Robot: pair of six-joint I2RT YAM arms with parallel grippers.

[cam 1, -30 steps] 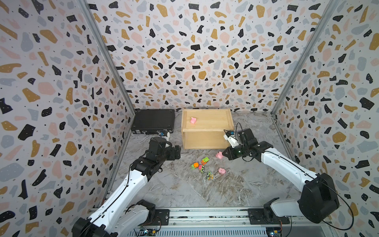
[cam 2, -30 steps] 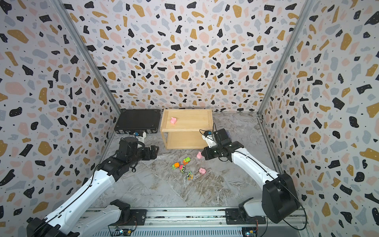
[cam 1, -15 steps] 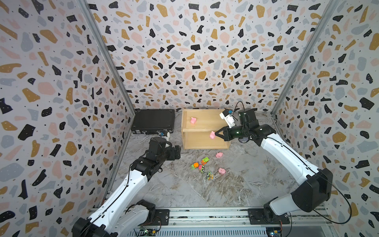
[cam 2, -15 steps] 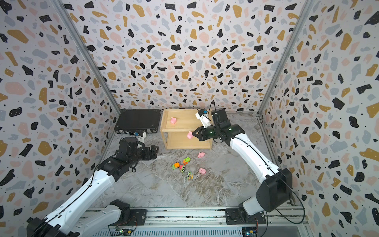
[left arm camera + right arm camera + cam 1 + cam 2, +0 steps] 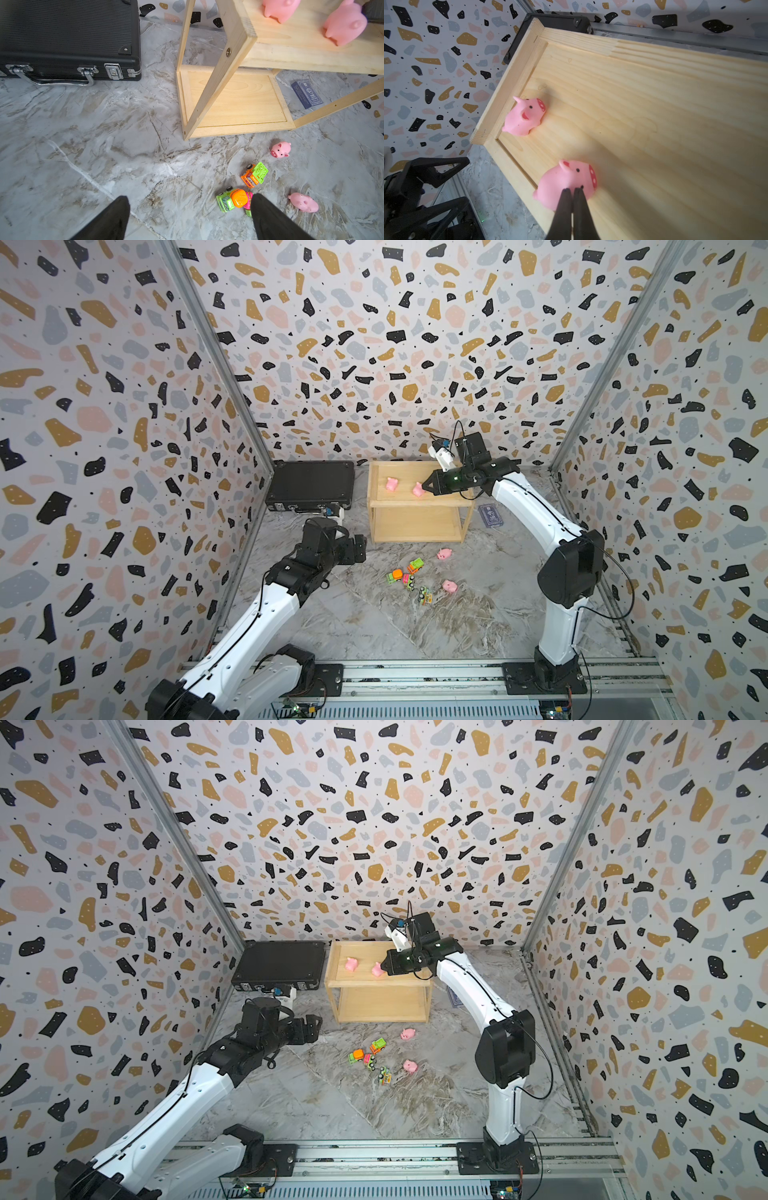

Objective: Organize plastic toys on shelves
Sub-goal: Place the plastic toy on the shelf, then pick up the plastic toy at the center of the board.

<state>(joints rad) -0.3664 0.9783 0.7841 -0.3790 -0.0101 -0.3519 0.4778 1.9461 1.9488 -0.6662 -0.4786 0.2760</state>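
Observation:
The shelves (image 5: 415, 502) (image 5: 374, 982) are a light wood rack with two tiers. One pink pig (image 5: 391, 484) (image 5: 524, 117) lies on the top tier near its left rim. My right gripper (image 5: 424, 488) (image 5: 573, 190) is shut on a second pink pig (image 5: 417, 489) (image 5: 566, 180) low over that tier's front edge. Two more pigs (image 5: 444, 554) (image 5: 450, 586) and several tiny vehicles (image 5: 409, 578) (image 5: 254, 175) lie on the floor in front of the rack. My left gripper (image 5: 357, 549) (image 5: 189, 205) hangs open, left of the vehicles, holding nothing.
A black hard case (image 5: 309, 485) (image 5: 62, 37) lies left of the rack, against the back wall. A small dark blue card box (image 5: 490, 516) (image 5: 306, 94) lies on the floor right of the rack. The rack's lower tier (image 5: 236, 99) holds nothing.
My right arm rose from the floor by the toys and swung left over the rack's top tier, carrying the pink pig. The left arm stayed still.

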